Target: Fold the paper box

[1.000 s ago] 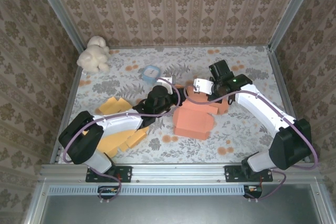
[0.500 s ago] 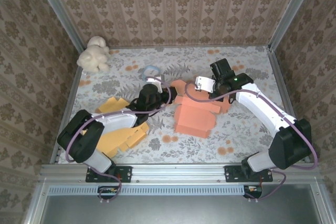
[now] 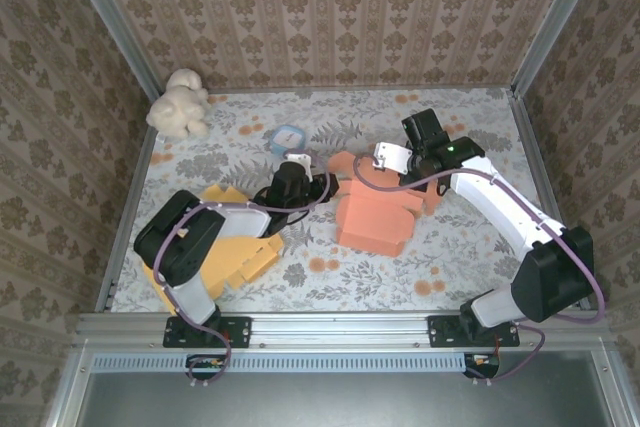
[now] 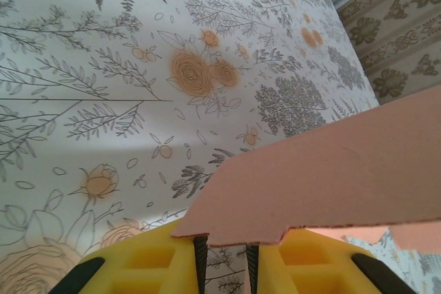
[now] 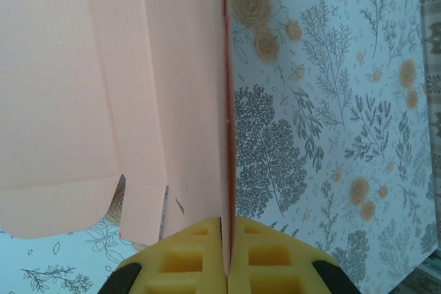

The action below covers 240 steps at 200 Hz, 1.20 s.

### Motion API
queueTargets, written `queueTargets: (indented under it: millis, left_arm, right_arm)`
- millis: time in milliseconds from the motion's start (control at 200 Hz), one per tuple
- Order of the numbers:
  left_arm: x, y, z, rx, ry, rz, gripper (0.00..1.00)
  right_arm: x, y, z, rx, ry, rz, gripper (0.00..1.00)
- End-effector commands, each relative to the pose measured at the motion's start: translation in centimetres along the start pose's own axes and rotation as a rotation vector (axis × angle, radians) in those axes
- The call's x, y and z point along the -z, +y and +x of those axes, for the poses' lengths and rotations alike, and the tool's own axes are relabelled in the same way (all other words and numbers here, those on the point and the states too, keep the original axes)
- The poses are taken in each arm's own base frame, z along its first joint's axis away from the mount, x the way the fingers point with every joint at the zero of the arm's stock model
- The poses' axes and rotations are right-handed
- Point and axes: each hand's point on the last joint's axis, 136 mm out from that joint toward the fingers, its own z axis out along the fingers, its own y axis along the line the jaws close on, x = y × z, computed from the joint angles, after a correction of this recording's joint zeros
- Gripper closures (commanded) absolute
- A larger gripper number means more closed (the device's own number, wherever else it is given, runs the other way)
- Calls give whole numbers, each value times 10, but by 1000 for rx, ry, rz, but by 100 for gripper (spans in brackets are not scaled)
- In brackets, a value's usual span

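The table (image 3: pixel 470 257) is covered with a pale cloth printed with grey ferns, leafy sprigs and orange roses. Walls (image 3: pixel 330 17) papered in a brown damask stripe close it in on three sides. Bare metal posts (image 3: pixel 115 32) stand in the back corners, and a metal rail (image 3: pixel 340 325) runs along the near edge.

The orange paper box (image 3: pixel 372 217) sits partly folded a little right of the table's middle, with its flaps spread out around it.

The right fingers (image 5: pixel 182 259) are at the box's far side. They are pressed together on one upright panel of the box, which the right wrist view shows edge-on, running straight down between the yellow pads.

The left fingers (image 4: pixel 165 259) are at the box's left side and stand a narrow slot apart. The printed cloth shows through the gap and nothing is pinched between them. A notched flap of the box lies face-on across their tips.

Left of the box, flat yellow cardboard sheets (image 3: pixel 235 247) lie under the left arm. Beyond the box and to its left is a small blue-rimmed object (image 3: pixel 288 137); what it is cannot be made out. Farther off in the same direction, a cream plush toy (image 3: pixel 180 102) sits in the back left corner.
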Motion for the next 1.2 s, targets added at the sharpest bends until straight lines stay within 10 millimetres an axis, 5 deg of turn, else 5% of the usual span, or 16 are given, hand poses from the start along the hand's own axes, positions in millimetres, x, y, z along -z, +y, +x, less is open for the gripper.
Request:
queueTargets:
  millis: [0,275,490,750,915,1195]
  left_arm:
    - [-8,-33,-7,30,8,125,75]
    - [-15,-60,-1,19,33,184,71]
    - [-15,-50,3,9,31,158,71]
    - [34,-51,-13,-201,-81,140,71]
    - [72,-32,-33,-309,-226,26,70]
    - [94,15,-50,-399,-288,-81,68]
  right_arm:
    - [-1,-6,-4,-48,-5,-1,100]
    - [-11,-2,-6,-76,-16,-13,100]
    - [-18,0,-3,-75,-12,-1,100]
    - [-9,-18,3,-6,-8,137,100]
    - [3,-22,-7,80,-66,221,100]
    - [-3,-3,-24,266,-133,227,100]
